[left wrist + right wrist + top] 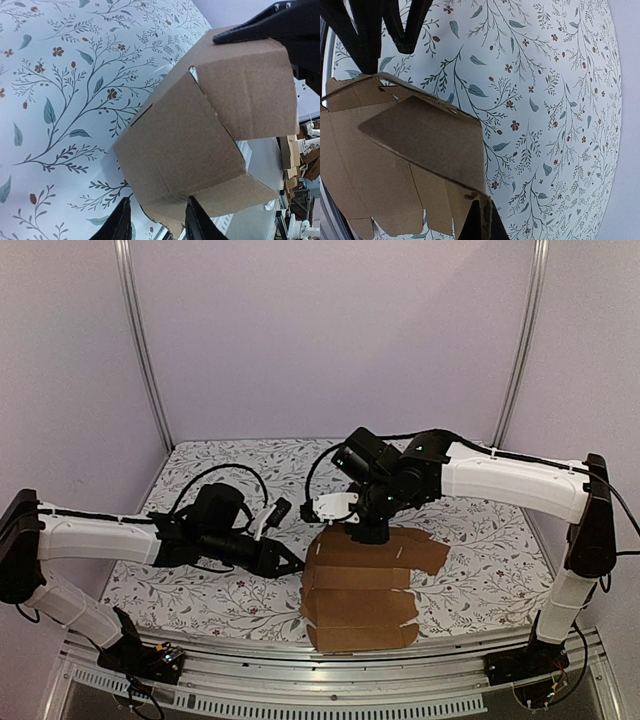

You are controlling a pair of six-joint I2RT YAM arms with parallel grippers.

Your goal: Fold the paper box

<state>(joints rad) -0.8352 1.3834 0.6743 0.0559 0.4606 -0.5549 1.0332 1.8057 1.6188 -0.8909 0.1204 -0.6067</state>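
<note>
The paper box [358,592] lies partly folded on the flowered tablecloth [200,595], towards the near edge and between the two arms. The right gripper [368,532] comes down on the box's far side. Its jaws are pressed together on the edge of a raised flap [427,140], holding it off the cloth. The left gripper [291,566] sits low at the box's left side with its fingers [121,222] apart. A cardboard corner pokes between them, and I cannot tell whether either finger touches it.
</note>
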